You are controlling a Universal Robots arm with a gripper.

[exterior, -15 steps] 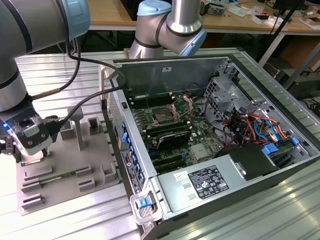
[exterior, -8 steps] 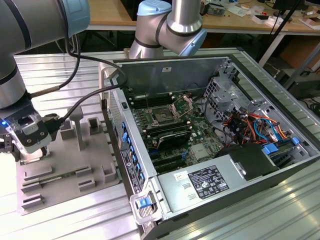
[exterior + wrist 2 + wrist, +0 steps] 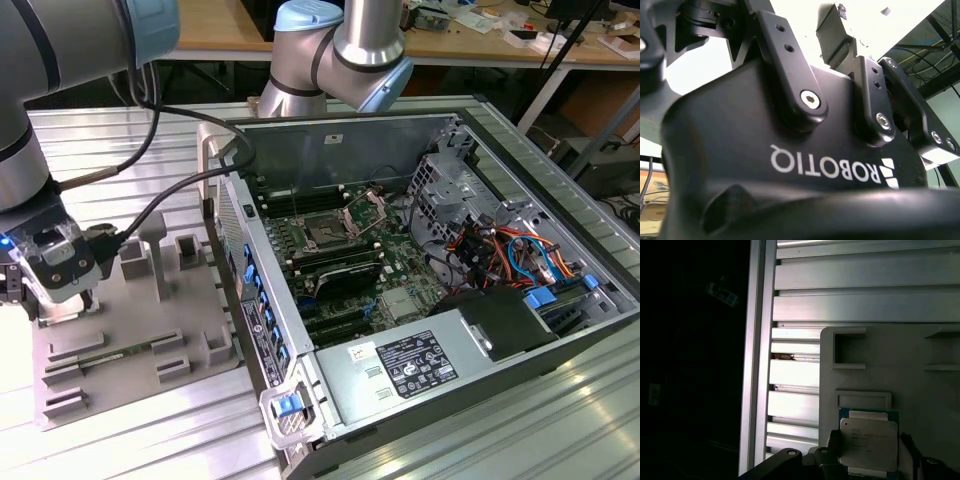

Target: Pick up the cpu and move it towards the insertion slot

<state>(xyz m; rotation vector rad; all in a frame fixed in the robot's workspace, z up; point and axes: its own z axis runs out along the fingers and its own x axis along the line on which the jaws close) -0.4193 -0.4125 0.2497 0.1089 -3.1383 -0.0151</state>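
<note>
Fingers (image 3: 834, 449) pinch the cpu (image 3: 868, 444) by opposite edges, leaving its top clear, low on the grey fixture (image 3: 150, 345) at the exterior view's left; the insertion slot (image 3: 326, 233) lies well apart rightward, inside the open case (image 3: 340, 135).

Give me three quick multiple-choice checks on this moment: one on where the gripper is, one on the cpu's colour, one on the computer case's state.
1. The gripper is: A over the grey fixture; B above the power supply; C over the drive cables.
2. The top of the cpu is: A black; B silvery; C blue.
3. The computer case is: A shut; B open; C upside down.
Key: 1 A, it hangs at the exterior view's left, far from the insertion slot. 2 B, pale metal in the first wrist view. 3 B, the green board lies exposed.
</note>
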